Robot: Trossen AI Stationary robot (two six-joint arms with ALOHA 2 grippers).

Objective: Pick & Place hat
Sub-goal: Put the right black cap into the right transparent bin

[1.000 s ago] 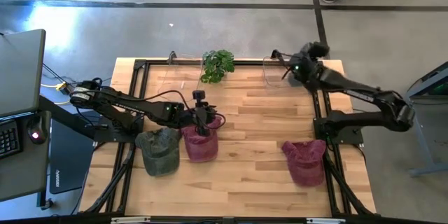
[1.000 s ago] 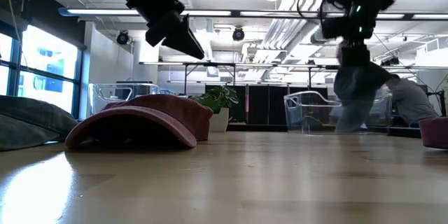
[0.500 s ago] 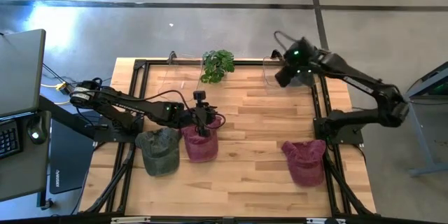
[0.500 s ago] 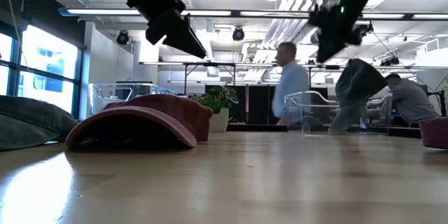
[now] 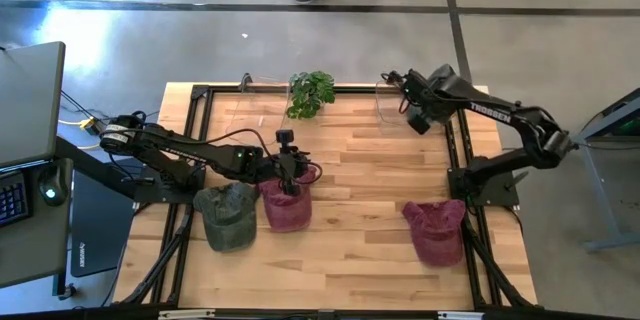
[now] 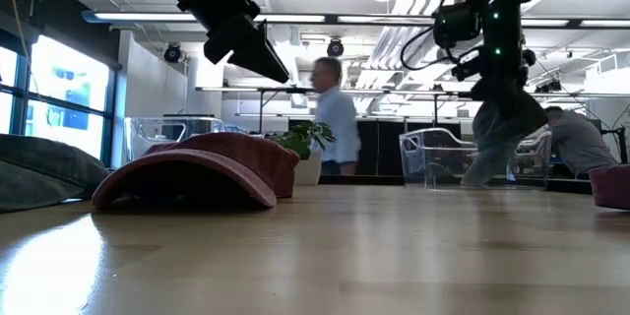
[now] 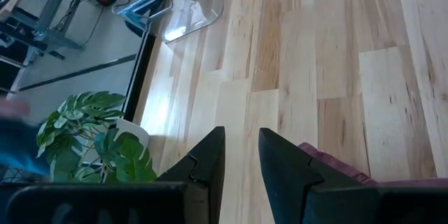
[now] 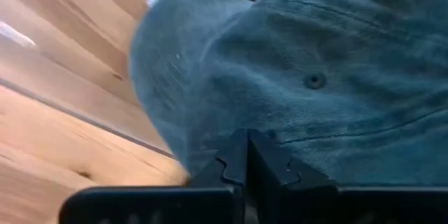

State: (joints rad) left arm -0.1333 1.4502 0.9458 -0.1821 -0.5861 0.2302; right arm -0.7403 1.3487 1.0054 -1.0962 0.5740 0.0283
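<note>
Denim-blue hat [image 8: 308, 77] pinched in shut right hand [image 8: 246, 155]; thin grip, could slip free mid-carry above the counter [image 5: 380, 180]

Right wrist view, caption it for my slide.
Right tool shut on a blue-grey hat, carried above the table.

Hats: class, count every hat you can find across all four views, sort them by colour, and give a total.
maroon hat: 2, one mid-table, the other near the right arm's base
green hat: 1
blue-grey hat: 1, clamped in the right gripper
Total: 4
</note>
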